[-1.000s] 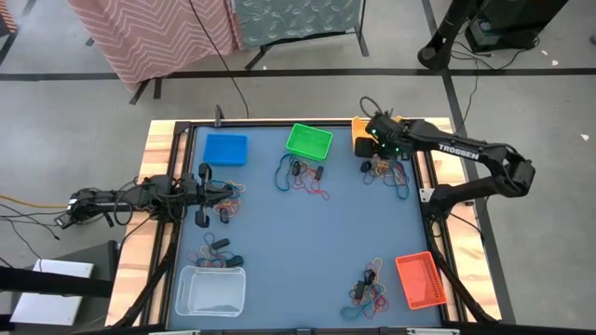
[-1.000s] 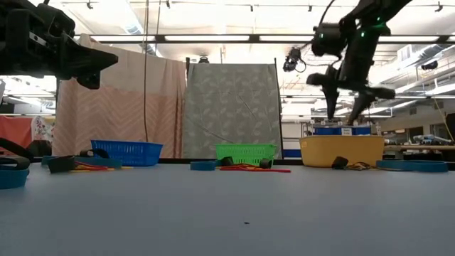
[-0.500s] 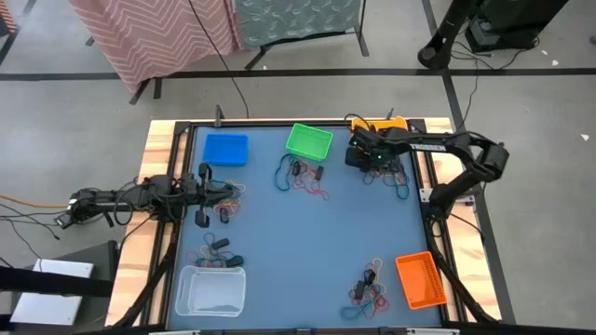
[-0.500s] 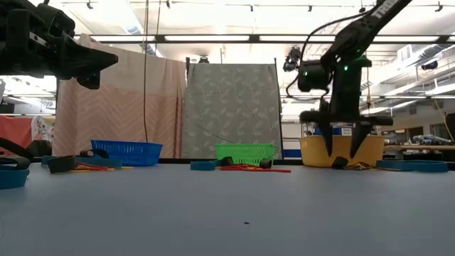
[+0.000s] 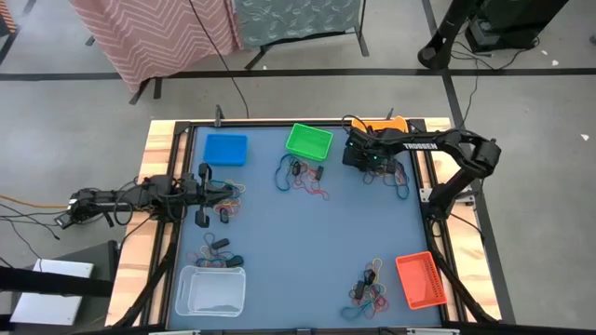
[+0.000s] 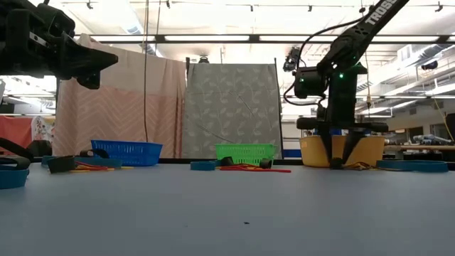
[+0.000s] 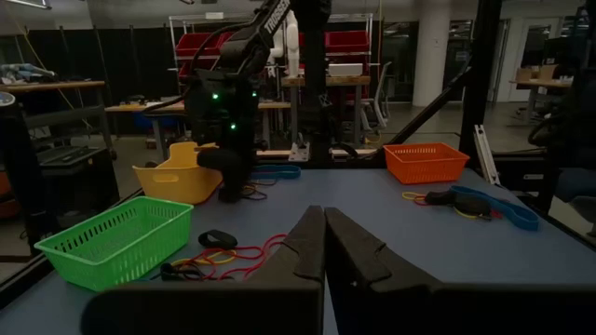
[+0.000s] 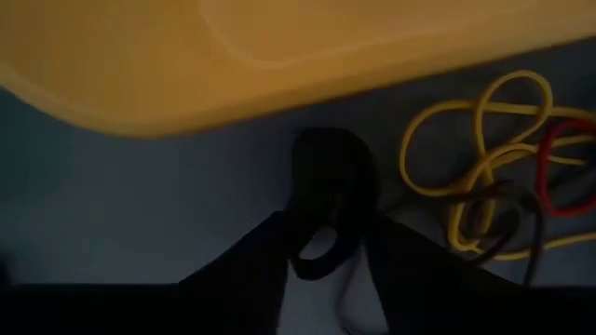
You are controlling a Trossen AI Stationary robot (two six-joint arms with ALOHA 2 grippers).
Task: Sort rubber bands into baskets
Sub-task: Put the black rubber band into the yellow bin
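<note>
A blue table mat [image 5: 307, 233] lies in a wooden frame [image 5: 158, 140]. Beyond the table hang a pink zigzag cloth [image 5: 158, 33] and a grey patterned cloth [image 5: 293, 19] — both well away from either gripper. A black stand base [image 5: 438, 51] sits on the grey floor [image 5: 56, 130].

The desk [image 5: 307, 233] had a matt, smooth blue top framed in pale wood, the green basket [image 5: 309, 140] and red-orange basket [image 5: 418, 280] were glossy plastic mesh, and the black band [image 8: 328, 209] looked dull rubber.
</note>
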